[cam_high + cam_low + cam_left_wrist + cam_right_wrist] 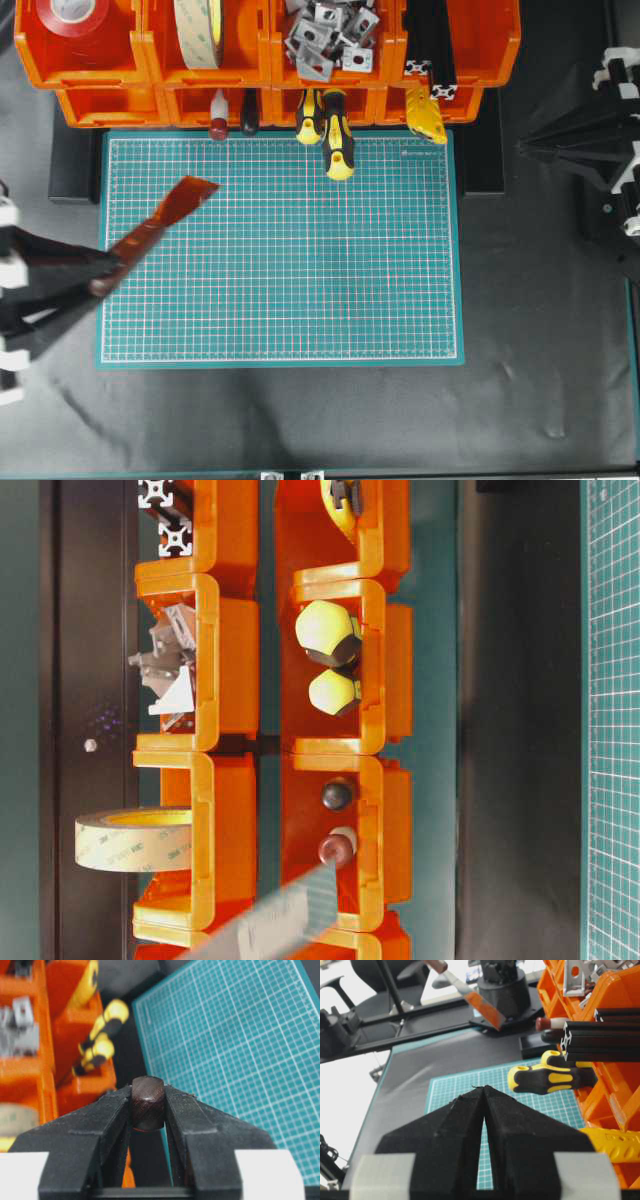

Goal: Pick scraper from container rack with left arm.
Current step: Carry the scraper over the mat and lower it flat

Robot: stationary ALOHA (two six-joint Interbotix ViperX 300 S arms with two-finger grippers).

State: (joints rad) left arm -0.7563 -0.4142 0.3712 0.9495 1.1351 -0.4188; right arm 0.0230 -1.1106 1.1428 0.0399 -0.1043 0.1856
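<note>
The left black two-finger gripper (100,272) is clamped on the brown wooden-handled scraper (160,225), its flat blade angled over the green cutting mat's (300,300) left edge, clear of the orange plastic container rack (260,60).

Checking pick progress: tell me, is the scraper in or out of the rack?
Out. The left gripper holds the scraper by its handle over the mat, apart from the rack.

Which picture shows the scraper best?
The overhead view: the whole scraper shows, blade out over the green mat, handle in the left gripper. The left wrist view shows only its handle end between the jaws. The table-level view has a blurred blade; the right wrist view shows it far off.
</note>
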